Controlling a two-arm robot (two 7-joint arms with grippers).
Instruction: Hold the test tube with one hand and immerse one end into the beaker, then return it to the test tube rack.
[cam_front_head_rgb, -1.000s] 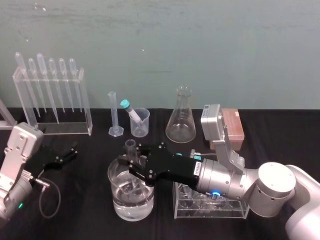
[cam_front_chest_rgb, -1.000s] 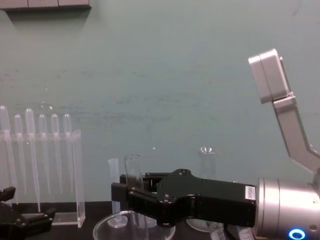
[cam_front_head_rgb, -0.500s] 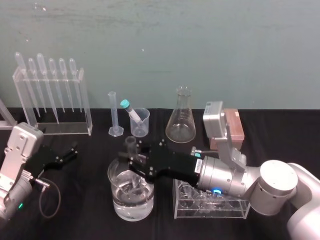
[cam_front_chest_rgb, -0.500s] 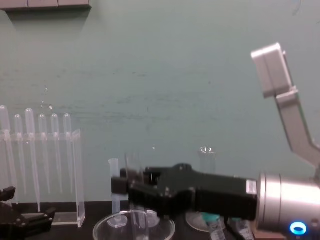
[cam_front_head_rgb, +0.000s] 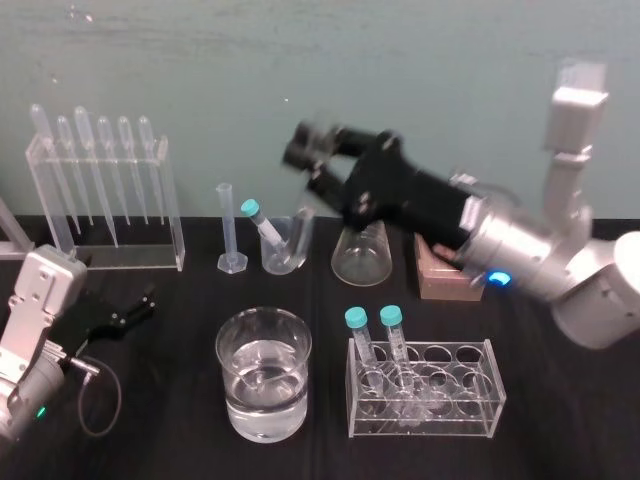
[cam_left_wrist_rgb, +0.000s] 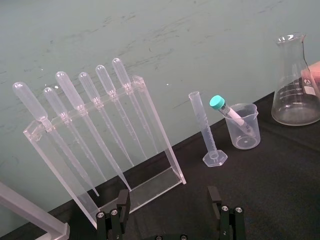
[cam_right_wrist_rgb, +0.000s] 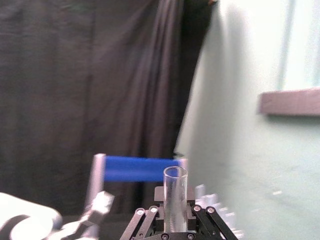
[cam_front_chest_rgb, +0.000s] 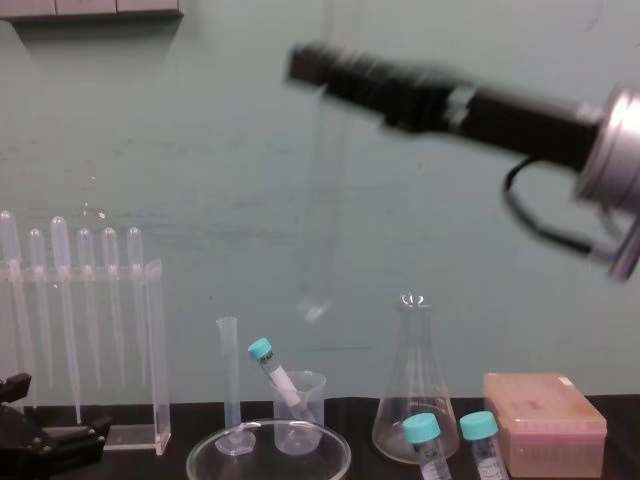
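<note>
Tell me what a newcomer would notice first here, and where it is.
The right gripper stands out, raised high over the back of the table with the test tube hanging from its fingers. Near the front sit a wide glass beaker of water and a clear rack with two teal-capped tubes; the left gripper rests open at the left edge.

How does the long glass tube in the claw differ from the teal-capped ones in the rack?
The long clear glass test tube is uncapped; the two short teal-capped tubes are closed. The test tube hangs in the air, clamped by the right gripper; the capped tubes stand in the clear plastic rack. All are slim and see-through.
</note>
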